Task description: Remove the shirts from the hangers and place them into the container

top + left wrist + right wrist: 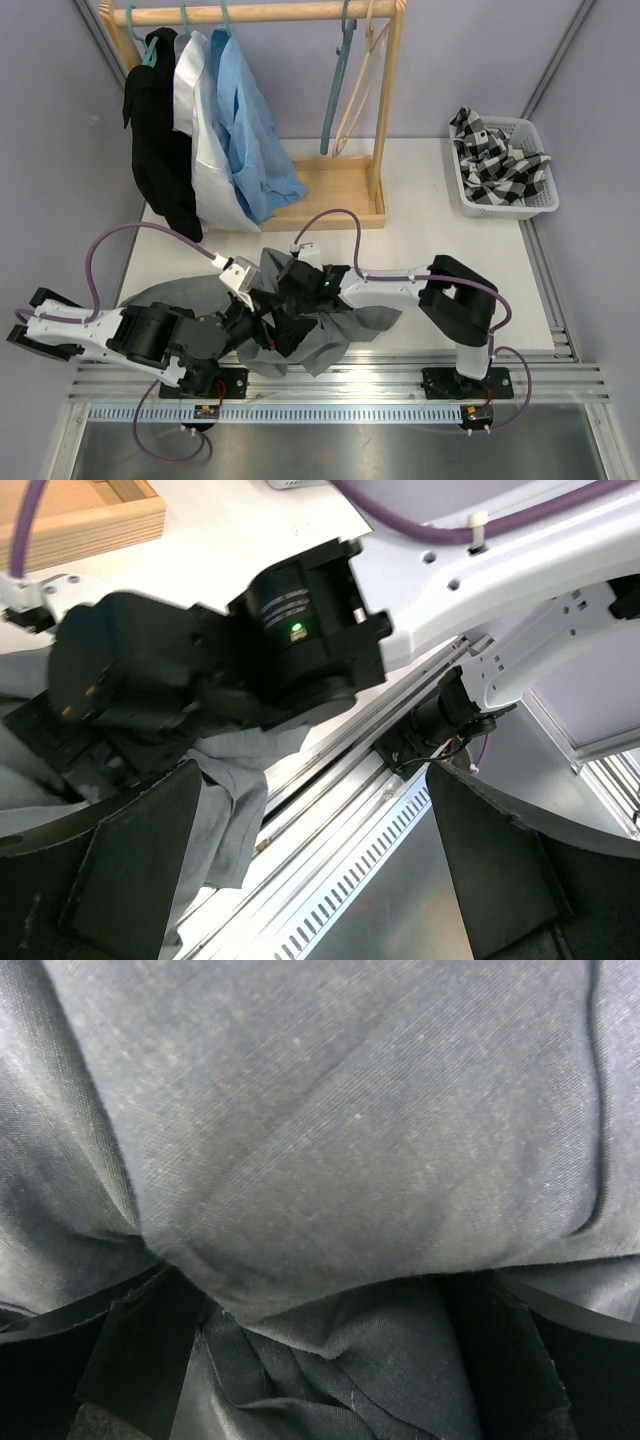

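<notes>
grey shirt [345,328] heaped on table [430,230] | left jaws wide, empty | right jaws wide, pressed into cloth for basket [510,208] carry

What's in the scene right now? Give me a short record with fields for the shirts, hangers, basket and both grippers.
hanging: black shirt, white shirt, light blue shirt, at the left end of the rail
empty: teal hanger, wooden hanger, at the rail's right end
basket: holds the checked shirt
table: grey shirt crumpled at the near edge
left gripper: open, beside the grey shirt, nothing between its fingers
right gripper: open, down in the grey shirt's folds
</notes>
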Robot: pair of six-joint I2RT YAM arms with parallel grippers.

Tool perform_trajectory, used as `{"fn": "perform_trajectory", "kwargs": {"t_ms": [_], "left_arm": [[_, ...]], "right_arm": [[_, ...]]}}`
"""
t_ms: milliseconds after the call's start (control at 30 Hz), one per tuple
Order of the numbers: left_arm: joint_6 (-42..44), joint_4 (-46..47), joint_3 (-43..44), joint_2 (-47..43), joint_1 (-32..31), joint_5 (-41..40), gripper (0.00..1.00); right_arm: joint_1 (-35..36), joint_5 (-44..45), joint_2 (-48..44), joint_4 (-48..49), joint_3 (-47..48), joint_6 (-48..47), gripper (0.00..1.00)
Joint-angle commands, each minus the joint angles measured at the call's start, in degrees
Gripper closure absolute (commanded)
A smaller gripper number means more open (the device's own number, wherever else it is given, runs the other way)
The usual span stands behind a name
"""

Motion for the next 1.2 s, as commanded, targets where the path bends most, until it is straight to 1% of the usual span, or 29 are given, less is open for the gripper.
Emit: {"fn": "perform_trajectory", "kwargs": {"t_ms": [0, 33, 67, 133, 167, 200, 233, 333, 433, 467, 533, 567, 600, 633, 667, 700, 767, 833, 933, 967, 1000, 1067, 1100, 1133, 1167], "left_arm": [[-2.5, 0.15, -0.71, -1.58, -0.68, -3.52, 0.01], [-2.59, -0.11, -0.8, -1.84, -0.77, -3.7, 0.01], [-2.86, -0.29, -0.97, -2.19, -0.85, -3.78, 0.01], [-2.94, -0.46, -1.41, -2.9, -0.94, -3.96, 0.01], [-3.03, -0.46, -1.5, -3.16, -1.03, -3.96, 0.01], [-3.03, -0.55, -1.5, -3.34, -1.12, -4.05, 0.02], [-3.03, -0.47, -1.59, -3.51, -1.21, -4.05, 0.02], [-3.12, -0.73, -1.5, -3.43, -1.38, -4.05, 0.02], [-3.12, -1.17, -1.15, -3.43, -1.65, -4.05, 0.02], [-3.21, -1.17, -1.24, -3.43, -1.73, -4.14, 0.02], [-3.3, -1.52, -1.07, -3.34, -1.82, -4.23, 0.02], [-3.39, -1.52, -0.98, -3.25, -2.0, -4.14, 0.02], [-3.47, -1.43, -0.89, -3.17, -2.08, -4.14, 0.02], [-3.56, -1.43, -0.98, -3.08, -2.17, -4.14, 0.02], [-3.47, -1.34, -0.98, -2.9, -2.26, -4.22, 0.02], [-3.3, -1.26, -0.89, -2.81, -2.26, -4.23, 0.02], [-2.69, -0.47, -0.71, -2.29, -2.35, -4.4, 0.02], [-1.98, 0.23, -0.1, -1.32, -2.44, -4.66, 0.02], [-1.45, 0.33, 1.13, 0.08, -2.52, -4.4, 0.02], [-1.45, 0.24, 1.31, 0.35, -2.53, -4.4, 0.02], [-1.45, 0.15, 1.57, 0.7, -2.53, -4.05, 0.02], [-1.63, -0.11, 2.18, 1.4, -2.53, -3.79, 0.02], [-1.89, -0.46, 2.36, 1.67, -2.53, -3.61, 0.02], [-1.98, -0.46, 2.71, 2.02, -2.53, -3.52, 0.02], [-1.98, -0.46, 2.89, 2.11, -2.53, -3.44, 0.02]], "right_arm": [[2.28, 5.96, 8.12, -8.23, 2.51, 2.8, 0.01], [2.64, 8.24, 8.65, -9.37, 2.78, 3.42, 0.03], [2.64, 8.61, 8.92, -10.25, 2.87, 3.86, 0.08], [2.64, 10.36, 8.93, -10.96, 2.08, 5.0, 0.36], [2.55, 11.07, 8.31, -11.49, 1.38, 5.53, 0.51], [2.38, 12.73, 7.96, -12.02, 0.94, 7.36, 0.94], [2.38, 13.61, 7.52, -12.98, 0.76, 8.6, 1.0], [1.5, 17.38, 4.01, -17.11, -0.56, 12.47, 1.0], [-0.78, 21.95, -3.45, -23.16, -2.49, 17.21, 1.0], [-3.22, 22.75, -8.95, -23.88, -4.15, 18.62, 1.0], [-6.48, 24.34, -15.83, -25.28, -6.18, 19.24, 1.0], [-7.98, 25.21, -23.26, -25.73, -7.84, 19.42, 1.0], [-10.6, 26.53, -26.99, -26.6, -8.29, 19.07, 1.0], [-11.67, 29.59, -30.59, -29.05, -8.3, 18.64, 1.0], [-12.56, 31.36, -36.8, -29.94, -7.16, 18.2, 1.0], [-13.96, 34.68, -39.56, -31.08, -6.2, 16.36, 1.0], [-15.46, 37.69, -45.44, -34.95, -2.09, 15.12, 1.0], [-16.95, 41.29, -48.54, -36.97, 0.74, 13.01, 1.0], [-17.13, 47.09, -54.08, -38.13, 5.4, 12.57, 1.0], [-17.13, 48.5, -57.14, -36.73, 6.55, 11.78, 1.0], [-17.13, 50.17, -58.65, -34.98, 6.91, 8.56, 1.0], [-17.22, 54.91, -62.85, -28.58, 7.52, 5.21, 1.0], [-17.14, 56.67, -64.1, -19.24, 7.35, -3.17, 1.0], [-17.13, 57.12, -65.77, -14.36, 6.91, -7.6, 1.0], [-17.13, 57.13, -66.48, -9.17, 6.47, -15.91, 1.0]]}}
